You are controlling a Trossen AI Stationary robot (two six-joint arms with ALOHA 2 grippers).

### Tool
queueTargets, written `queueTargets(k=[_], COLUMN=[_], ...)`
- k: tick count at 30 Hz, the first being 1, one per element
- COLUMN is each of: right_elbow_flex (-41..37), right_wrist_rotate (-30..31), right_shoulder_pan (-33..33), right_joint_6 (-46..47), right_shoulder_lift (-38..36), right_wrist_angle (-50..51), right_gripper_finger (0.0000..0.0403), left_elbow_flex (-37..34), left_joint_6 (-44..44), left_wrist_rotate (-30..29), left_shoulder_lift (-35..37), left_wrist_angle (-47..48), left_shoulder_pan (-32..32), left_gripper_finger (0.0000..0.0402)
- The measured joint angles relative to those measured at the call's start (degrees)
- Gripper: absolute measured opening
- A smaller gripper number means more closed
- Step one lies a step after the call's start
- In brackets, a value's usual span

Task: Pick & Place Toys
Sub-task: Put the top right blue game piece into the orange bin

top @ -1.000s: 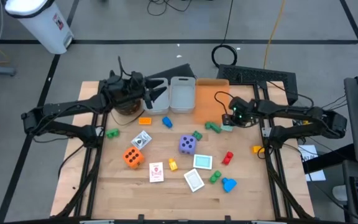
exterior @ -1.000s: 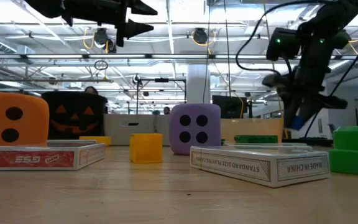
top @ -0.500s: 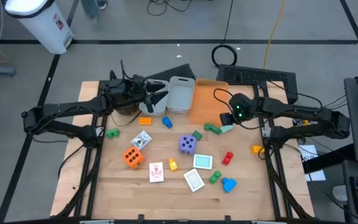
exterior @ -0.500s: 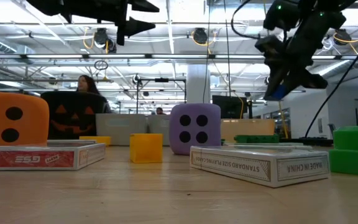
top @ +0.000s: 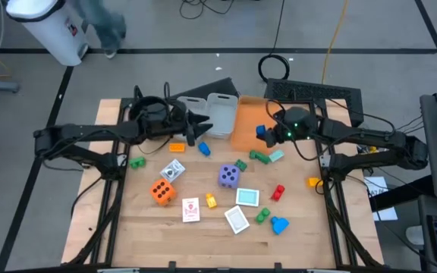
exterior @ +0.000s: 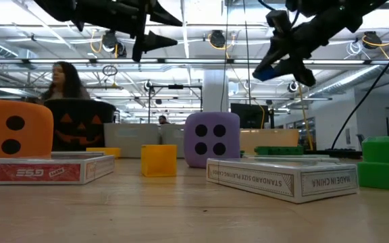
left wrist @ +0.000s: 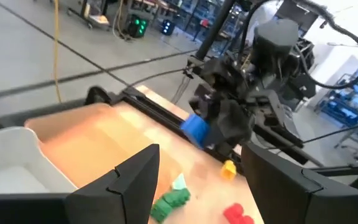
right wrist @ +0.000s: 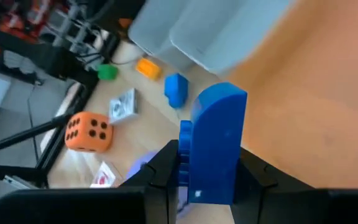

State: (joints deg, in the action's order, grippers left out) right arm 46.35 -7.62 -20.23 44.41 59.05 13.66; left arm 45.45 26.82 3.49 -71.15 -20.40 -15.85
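My right gripper (top: 265, 134) is shut on a blue plastic block (right wrist: 215, 140) in the air, over the orange bin (top: 243, 120); the block also shows in the low view (exterior: 265, 70) and the left wrist view (left wrist: 196, 129). My left gripper (top: 198, 126) is open and empty, in the air near the grey bins (top: 220, 115). An orange die (top: 161, 191), a purple die (top: 228, 176), several cards (top: 237, 220) and several small coloured blocks (top: 278, 192) lie on the wooden table. My right gripper pinches the blue block between its two fingers (right wrist: 166, 163), one on each of two opposite sides (right wrist: 194, 155). The fingers slant down toward the table's left. The block's rounded end sticks out past the fingertips. The block is lifted clear, above the orange bin.
A black pot with a pumpkin face (exterior: 80, 125) stands at the far left, under my left arm. A green block (top: 260, 155) and a teal piece (top: 276, 156) lie just before the orange bin. A person (exterior: 63, 81) shows in the room behind.
My right gripper has risen with the blue block, lifting it clear of the table, and gone toward the far left, over the orange bin. My left gripper has gone a little toward the table's right, staying open.
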Motion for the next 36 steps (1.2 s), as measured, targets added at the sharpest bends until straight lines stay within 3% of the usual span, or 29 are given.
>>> queueTargets(k=[6,13,25,36], right_elbow_flex=[0.0,0.0,-0.02,-0.02], right_wrist_rotate=[-5.0,-10.67,-10.61,-10.7], right_shoulder_pan=[-0.09,2.03,7.83,9.5], right_joint_6=[-7.39,-13.3,-19.23,-22.25], right_shoulder_lift=[0.0,1.64,3.37,3.37], right_wrist_angle=[-7.33,-10.73,-19.53,-19.88], right_gripper_finger=[0.0082,0.0082,0.0082,0.0082], left_elbow_flex=[2.84,14.47,28.78,33.42], left_joint_6=[2.01,-3.28,-2.95,1.06], left_wrist_rotate=[6.35,14.74,28.63,31.21], left_shoulder_lift=[-4.01,-12.06,-21.03,-26.07], left_wrist_angle=[1.17,9.4,15.74,17.76], left_shoulder_pan=[-0.03,0.01,-0.15,-0.15], left_gripper_finger=[0.0239,0.0239,0.0239,0.0239])
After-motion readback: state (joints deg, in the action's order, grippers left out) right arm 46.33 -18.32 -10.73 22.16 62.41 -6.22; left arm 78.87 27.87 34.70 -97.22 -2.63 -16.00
